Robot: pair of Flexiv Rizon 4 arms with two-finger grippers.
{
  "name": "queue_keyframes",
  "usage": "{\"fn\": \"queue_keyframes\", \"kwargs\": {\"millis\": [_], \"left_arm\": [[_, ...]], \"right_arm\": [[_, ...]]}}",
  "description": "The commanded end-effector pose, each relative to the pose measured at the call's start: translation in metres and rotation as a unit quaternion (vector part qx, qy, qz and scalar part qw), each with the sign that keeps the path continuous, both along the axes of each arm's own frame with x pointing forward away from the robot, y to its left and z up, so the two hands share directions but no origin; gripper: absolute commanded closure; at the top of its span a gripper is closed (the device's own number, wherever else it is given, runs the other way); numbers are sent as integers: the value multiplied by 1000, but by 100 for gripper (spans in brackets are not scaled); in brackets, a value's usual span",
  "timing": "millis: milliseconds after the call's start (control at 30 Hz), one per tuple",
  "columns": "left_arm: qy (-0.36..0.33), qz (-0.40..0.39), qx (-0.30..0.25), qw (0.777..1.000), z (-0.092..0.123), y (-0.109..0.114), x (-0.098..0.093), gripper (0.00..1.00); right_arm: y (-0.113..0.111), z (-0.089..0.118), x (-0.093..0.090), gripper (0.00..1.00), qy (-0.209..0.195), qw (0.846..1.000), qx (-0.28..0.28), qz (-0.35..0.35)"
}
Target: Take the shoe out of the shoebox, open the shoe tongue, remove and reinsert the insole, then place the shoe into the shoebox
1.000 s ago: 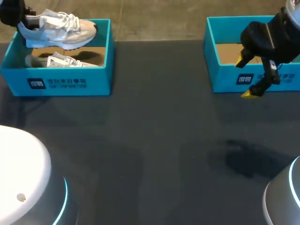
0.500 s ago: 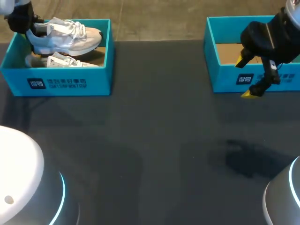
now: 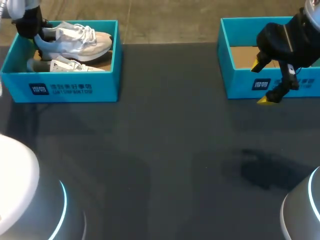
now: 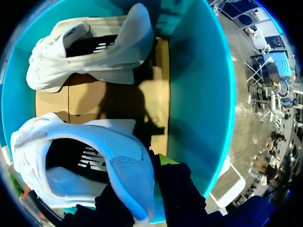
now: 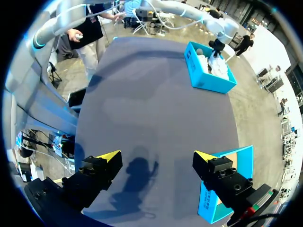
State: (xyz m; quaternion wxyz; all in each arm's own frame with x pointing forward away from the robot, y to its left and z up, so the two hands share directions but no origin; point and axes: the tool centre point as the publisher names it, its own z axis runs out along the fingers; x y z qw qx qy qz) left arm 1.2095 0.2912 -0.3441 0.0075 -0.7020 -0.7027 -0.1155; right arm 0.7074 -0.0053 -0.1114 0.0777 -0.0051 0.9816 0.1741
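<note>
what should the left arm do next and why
Probably lower the white mesh sneaker a little further and release it inside the teal cardboard shoebox. The left fingers pinch its heel, it hangs over the second white sneaker lying in the box, and it is being put away beside its mate.

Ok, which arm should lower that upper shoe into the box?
Left. The left gripper grips the upper shoe by its heel at the left shoebox. The right gripper hangs open by the other box, far across the table.
</note>
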Motion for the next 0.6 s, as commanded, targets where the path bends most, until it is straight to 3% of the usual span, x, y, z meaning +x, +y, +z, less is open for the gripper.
{"fn": "queue_keyframes", "kwargs": {"millis": [33, 600], "left_arm": [[15, 2, 2, 1000, -12, 1, 15, 100], [41, 8, 6, 999, -34, 2, 15, 100]], "right_arm": [[2, 0, 2, 0, 2, 1000, -2, 0], [2, 0, 2, 0, 2, 1000, -2, 0]]}}
